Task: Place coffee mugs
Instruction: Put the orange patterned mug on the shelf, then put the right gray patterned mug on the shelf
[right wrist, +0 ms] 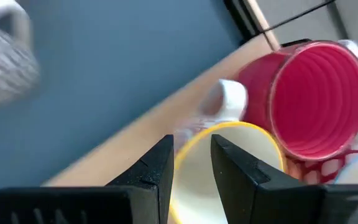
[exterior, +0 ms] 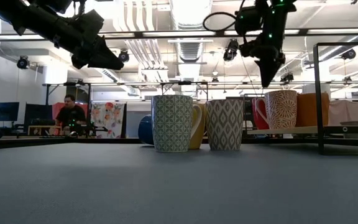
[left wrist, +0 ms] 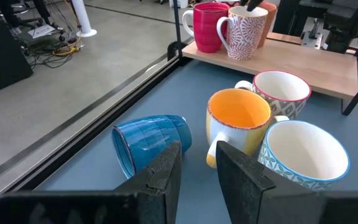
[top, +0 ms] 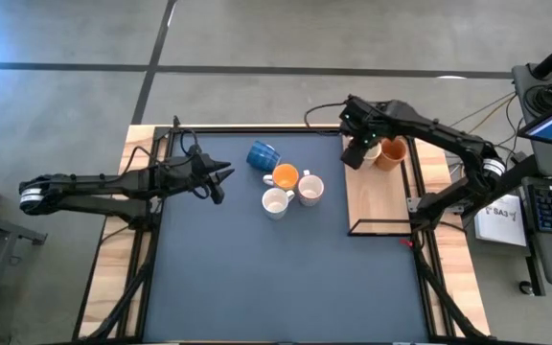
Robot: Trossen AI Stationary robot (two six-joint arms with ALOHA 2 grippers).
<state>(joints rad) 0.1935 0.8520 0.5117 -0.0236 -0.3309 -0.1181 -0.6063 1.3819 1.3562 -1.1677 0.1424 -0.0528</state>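
On wooden shelf [top: 381, 196], red mug [left wrist: 209, 26] half-hidden behind patterned mug [left wrist: 246, 32]

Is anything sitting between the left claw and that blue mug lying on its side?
Nothing visible does. The left gripper hangs above the mat, and only bare mat lies between it and the tipped blue mug. The orange mug and two white mugs stand beyond it, off to one side.

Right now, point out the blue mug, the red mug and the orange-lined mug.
blue mug [left wrist: 151, 142], left wrist view, on its side wall.
red mug [left wrist: 207, 27], left wrist view, outer wall.
orange-lined mug [left wrist: 238, 111], left wrist view, inside.
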